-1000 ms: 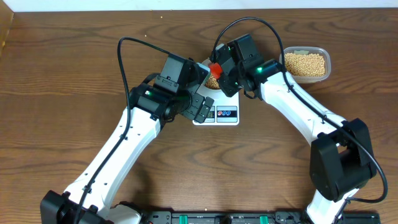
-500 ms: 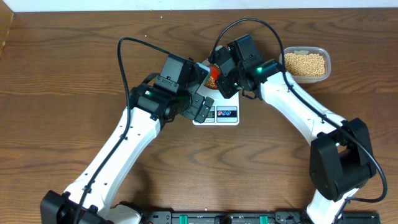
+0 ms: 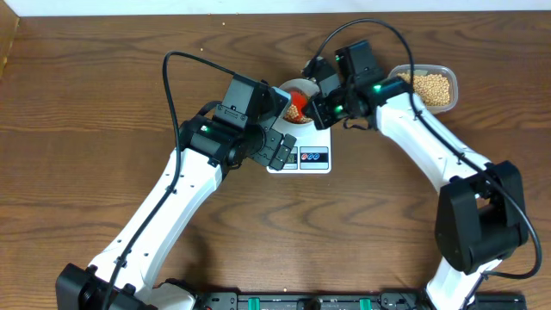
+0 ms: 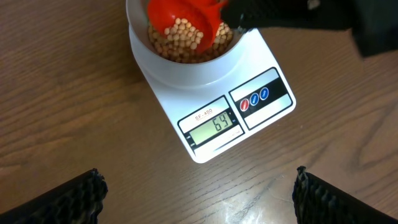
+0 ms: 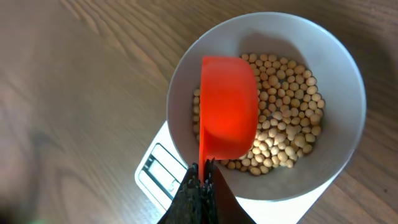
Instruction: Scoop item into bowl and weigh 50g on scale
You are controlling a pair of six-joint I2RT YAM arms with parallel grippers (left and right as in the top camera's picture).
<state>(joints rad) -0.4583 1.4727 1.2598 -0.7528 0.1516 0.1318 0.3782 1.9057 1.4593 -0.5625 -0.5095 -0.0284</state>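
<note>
The pale bowl [image 3: 285, 87] stands on the white scale [image 3: 303, 158] and holds tan beans [image 5: 287, 118]. My right gripper [image 5: 203, 171] is shut on the handle of a red scoop [image 5: 229, 106], which hangs over the bowl [image 5: 339, 127]. In the left wrist view the scoop [image 4: 180, 18] has beans [image 4: 181, 45] in it. The scale [image 4: 258, 121] display reads 64. My left gripper [image 4: 198, 175] is open and empty, above the table just in front of the scale. In the overhead view it [image 3: 279, 151] is at the scale's left edge.
A clear plastic tub [image 3: 424, 87] with more beans stands at the back right, just behind my right arm. Bare wooden table lies to the left and in front of the scale. The two arms nearly meet over the scale.
My right arm has swung right and back toward the tub, uncovering the bowl's rim. The red scoop stays over the bowl. The left arm has not moved.
</note>
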